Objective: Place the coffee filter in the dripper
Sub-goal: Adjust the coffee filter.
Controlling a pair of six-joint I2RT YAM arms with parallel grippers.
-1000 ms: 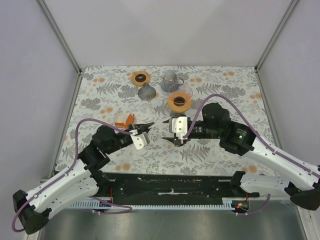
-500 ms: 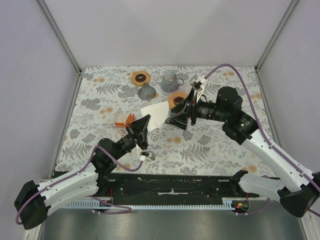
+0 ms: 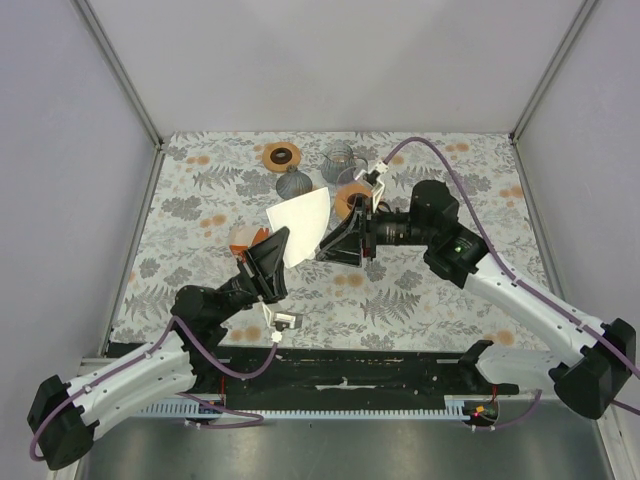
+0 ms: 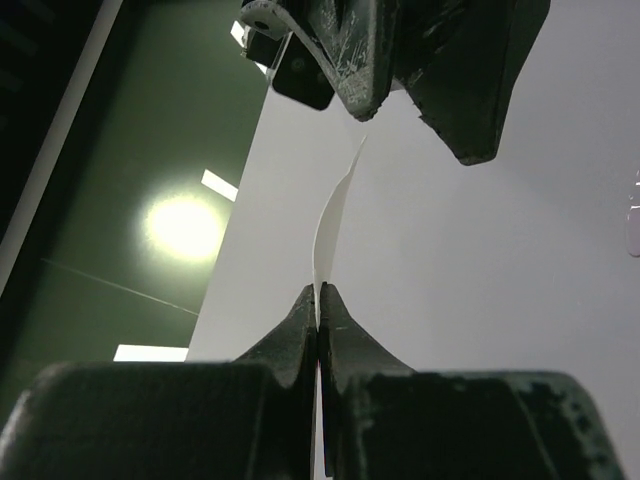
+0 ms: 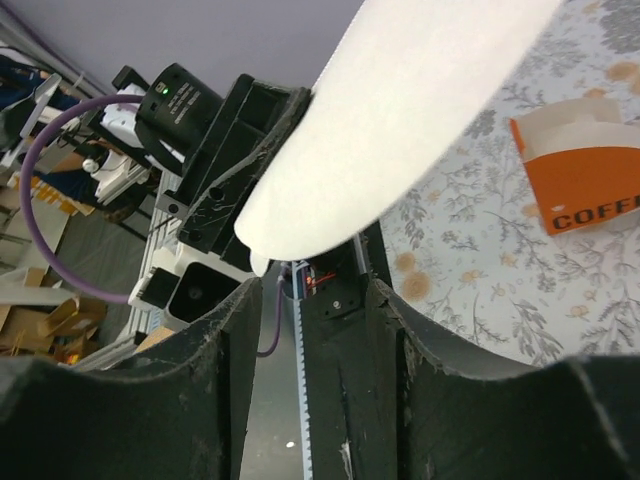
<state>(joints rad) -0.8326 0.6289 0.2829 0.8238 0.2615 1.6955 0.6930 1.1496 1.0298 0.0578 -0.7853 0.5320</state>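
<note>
My left gripper [image 3: 283,243] is shut on the lower edge of the white coffee filter [image 3: 297,224] and holds it up above the table. In the left wrist view the fingers [image 4: 300,325] pinch the thin paper [image 4: 333,220]. My right gripper [image 3: 326,250] is open beside the filter's right edge. In the right wrist view the filter [image 5: 400,120] hangs just past my open right gripper [image 5: 310,300]. The orange dripper [image 3: 347,197] stands behind the right gripper, partly hidden by it.
A second orange ring [image 3: 282,155], a dark grey ribbed cone [image 3: 293,183] and a clear glass jug [image 3: 340,160] stand at the back. The orange-and-white packet [image 3: 242,240] lies by the left gripper and shows in the right wrist view [image 5: 585,170].
My left gripper has carried the filter a little to the left. My right gripper has risen, turned and moved left until its open jaws stand at the filter's edge.
</note>
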